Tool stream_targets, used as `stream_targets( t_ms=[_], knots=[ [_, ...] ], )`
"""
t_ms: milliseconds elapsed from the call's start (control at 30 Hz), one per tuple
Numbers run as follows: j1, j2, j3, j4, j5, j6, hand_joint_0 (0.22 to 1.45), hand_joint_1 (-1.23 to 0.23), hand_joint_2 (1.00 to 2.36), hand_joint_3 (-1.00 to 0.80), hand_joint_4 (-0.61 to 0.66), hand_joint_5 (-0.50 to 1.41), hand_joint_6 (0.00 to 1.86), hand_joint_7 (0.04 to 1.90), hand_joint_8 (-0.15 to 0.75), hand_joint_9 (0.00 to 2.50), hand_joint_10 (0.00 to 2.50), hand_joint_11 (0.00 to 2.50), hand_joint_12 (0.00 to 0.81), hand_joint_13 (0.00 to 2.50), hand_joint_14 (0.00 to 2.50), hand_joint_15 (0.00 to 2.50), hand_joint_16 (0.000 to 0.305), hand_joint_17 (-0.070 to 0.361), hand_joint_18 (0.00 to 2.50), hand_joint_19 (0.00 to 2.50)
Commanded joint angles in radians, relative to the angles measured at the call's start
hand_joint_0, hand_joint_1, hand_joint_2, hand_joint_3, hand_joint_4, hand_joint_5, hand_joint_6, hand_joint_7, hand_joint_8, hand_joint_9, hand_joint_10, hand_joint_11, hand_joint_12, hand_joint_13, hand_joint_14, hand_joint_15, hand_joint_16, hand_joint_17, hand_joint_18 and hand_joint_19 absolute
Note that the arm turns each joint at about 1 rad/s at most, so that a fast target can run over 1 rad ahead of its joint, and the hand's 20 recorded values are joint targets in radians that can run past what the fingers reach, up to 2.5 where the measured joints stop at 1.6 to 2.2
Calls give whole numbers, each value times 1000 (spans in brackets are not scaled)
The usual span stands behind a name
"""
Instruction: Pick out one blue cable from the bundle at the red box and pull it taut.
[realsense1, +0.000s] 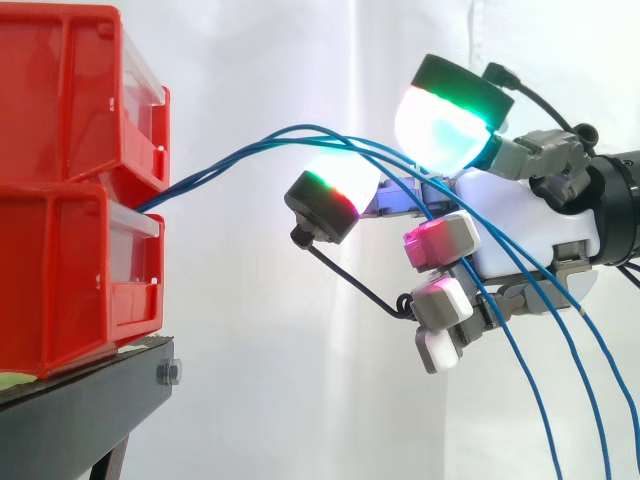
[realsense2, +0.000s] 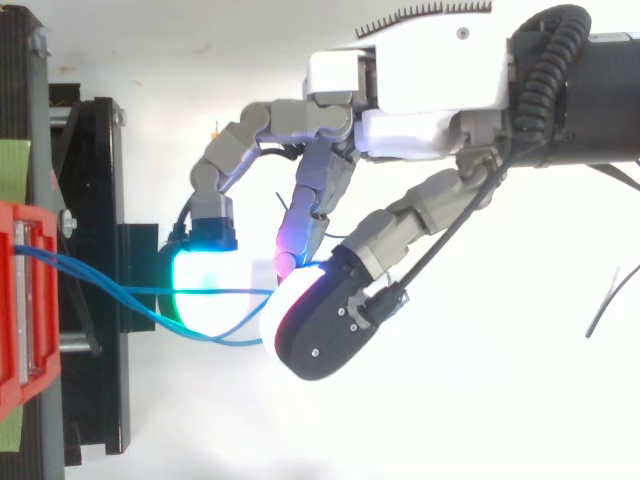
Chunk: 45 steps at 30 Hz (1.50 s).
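Side view: two red bins are standing stacked at the left on the black stand (realsense1: 80, 410), with the upper red bin (realsense1: 60, 90) sitting directly on the lower red bin (realsense1: 60, 280) and both open fronts facing the hand (realsense1: 540, 225). The blue cables (realsense1: 200, 170) are emerging as a bundle at the mouth of the lower red bin, just under the floor of the upper red bin. What else is lying inside either bin cannot be told. From there the cables are rising to the right in a slack arc, passing through the hand, and hanging down past the palm toward the lower right edge; none is running straight. The hand is reaching in from the right before the white curtain (realsense1: 300, 400), well apart from the bins. Its fingers are partly bent but are not clamping anything: the two large glowing pads (realsense1: 445, 125) are standing apart, one above the bundle and one below it, and the cables are running through the gap between them. Whether a cable is touching the lower pad cannot be told. The smaller fingers are curling in front of the palm, with the cables dropping just beside them. In the top view, the cables (realsense2: 130, 291) are leaving the lower red bin's front at the left edge, crossing over the black stand, and spreading slightly before reaching the pads.
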Motion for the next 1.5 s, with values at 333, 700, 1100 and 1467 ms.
stream_targets(
  t_ms=[333,700,1100,1467],
  knots=[
    [0,0,0,0,1,0,528,-606,1000,-500,-98,-150,844,745,216,1254,19,783,360,1037,20,602,44,100,861,515],
    [0,0,0,0,2,0,520,-578,1000,-500,-98,-151,839,752,226,1262,18,786,365,1048,22,605,46,103,869,536],
    [0,0,0,-2,2,0,508,-555,1000,-500,-90,-155,836,745,241,1268,21,783,374,1064,21,613,47,107,880,540],
    [0,0,0,-2,1,-1,629,-639,1010,-380,-138,-153,876,787,230,1266,21,830,357,1053,23,626,43,98,850,557]
  ],
)
